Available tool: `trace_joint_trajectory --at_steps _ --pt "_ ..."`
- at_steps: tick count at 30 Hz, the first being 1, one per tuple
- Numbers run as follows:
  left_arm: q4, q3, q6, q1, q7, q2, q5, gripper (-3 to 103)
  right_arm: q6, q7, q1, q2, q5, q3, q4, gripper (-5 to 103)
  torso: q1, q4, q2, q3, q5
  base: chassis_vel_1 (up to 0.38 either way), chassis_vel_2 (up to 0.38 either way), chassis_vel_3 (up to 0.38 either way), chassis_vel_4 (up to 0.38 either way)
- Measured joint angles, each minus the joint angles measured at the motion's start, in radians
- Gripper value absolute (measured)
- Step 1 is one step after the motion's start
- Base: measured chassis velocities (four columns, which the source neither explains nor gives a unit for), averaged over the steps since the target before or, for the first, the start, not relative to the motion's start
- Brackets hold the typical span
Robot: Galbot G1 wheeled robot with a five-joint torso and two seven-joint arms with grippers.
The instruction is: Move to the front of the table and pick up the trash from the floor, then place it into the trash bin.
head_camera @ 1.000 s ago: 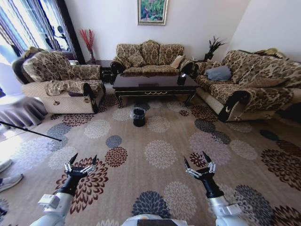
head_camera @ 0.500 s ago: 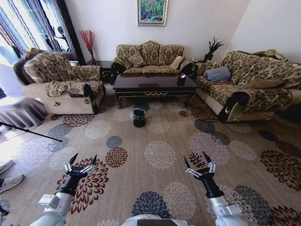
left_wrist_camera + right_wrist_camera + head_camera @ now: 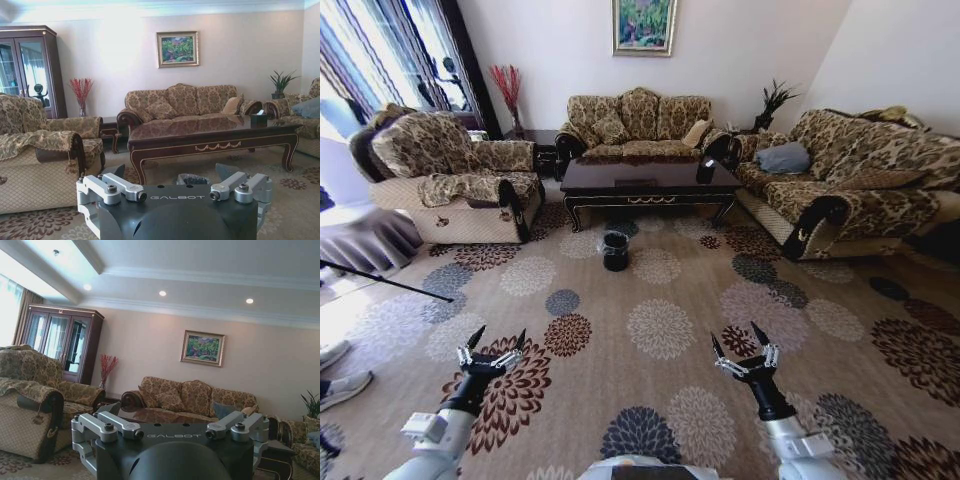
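The dark wood table (image 3: 650,185) stands far ahead on the patterned floor (image 3: 660,325), between the sofas. The black trash bin (image 3: 615,250) with its clear liner sits on the carpet just in front of the table. From this distance I cannot make out any trash among the carpet medallions. My left gripper (image 3: 492,340) and right gripper (image 3: 740,340) are held high and forward over the carpet, both open and empty. In the left wrist view the table (image 3: 215,142) and the bin's rim (image 3: 192,179) show beyond the open left gripper (image 3: 172,172). The right wrist view has the open right gripper (image 3: 175,415) before the room.
An armchair (image 3: 450,180) stands at the left, a sofa (image 3: 640,120) behind the table and another sofa (image 3: 840,185) at the right. A black tissue box (image 3: 706,168) rests on the table. A thin dark pole (image 3: 380,278) and shoes (image 3: 340,385) lie at the left edge.
The whole head view has stayed practically the same. Both arms keep the same pose with open fingers.
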Motion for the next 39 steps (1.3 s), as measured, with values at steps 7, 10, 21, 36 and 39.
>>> trace_joint_trajectory --at_steps 7,10,21,36,39 --pt "0.000 0.000 0.000 0.000 0.000 0.000 0.000 100 0.000 0.000 0.000 0.000 0.000 0.000 0.000 100 -0.001 0.0000 -0.003 -0.002 0.0000 0.000 0.000 0.000 0.000" --pt "0.000 0.000 0.000 0.000 0.000 0.000 0.000 100 0.000 0.000 0.000 0.000 0.000 0.000 0.000 100 -0.002 -0.0001 -0.004 -0.002 0.0000 0.000 0.000 0.000 0.000" --pt "0.000 0.000 0.000 0.000 0.000 0.000 0.000 100 0.000 0.000 0.000 0.000 0.000 0.000 0.000 100 -0.003 0.0000 -0.006 -0.004 0.0000 0.000 0.000 0.000 0.000" --pt "0.000 0.000 0.000 0.000 0.000 0.000 0.000 100 0.000 0.000 0.000 0.000 0.000 0.000 0.000 100 -0.004 -0.0001 -0.008 -0.005 0.0000 0.000 0.000 0.000 0.000" --pt "0.000 0.000 0.000 0.000 0.000 0.000 0.000 100 0.000 0.000 0.000 0.000 0.000 0.000 0.000 100 -0.004 0.0000 -0.008 -0.005 0.0000 0.000 0.000 0.000 0.000"
